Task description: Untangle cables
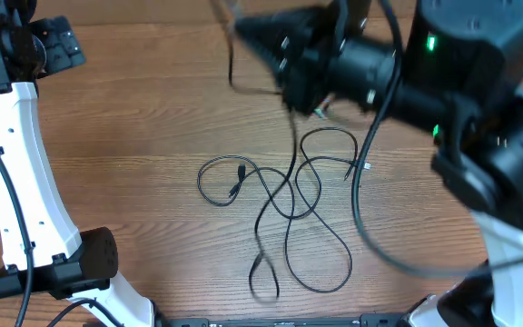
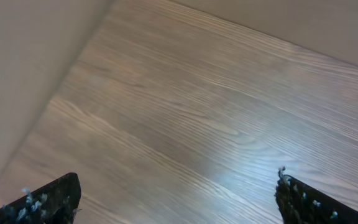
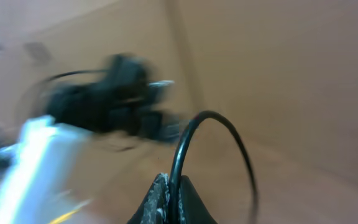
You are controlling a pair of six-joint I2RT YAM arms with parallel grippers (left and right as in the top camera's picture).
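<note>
overhead: cables (image 1: 289,209) lie as loose, crossed loops mid-table (image 1: 134,136), with one strand rising to the right gripper (image 1: 243,34) near the far edge. right wrist view is blurred, but the fingers (image 3: 156,200) sit pinched on a thin loop of cable. step in hand, as i judge it: drawing one cable up out of the tangle. next move likely calls for carrying it away from the crossings and letting it go, watching that no knot tightens. right arm reaches far across, wrist aimed left. left gripper (image 2: 179,199) hangs over bare wood, jaws wide apart, holding nothing, well apart from the cables.
</note>
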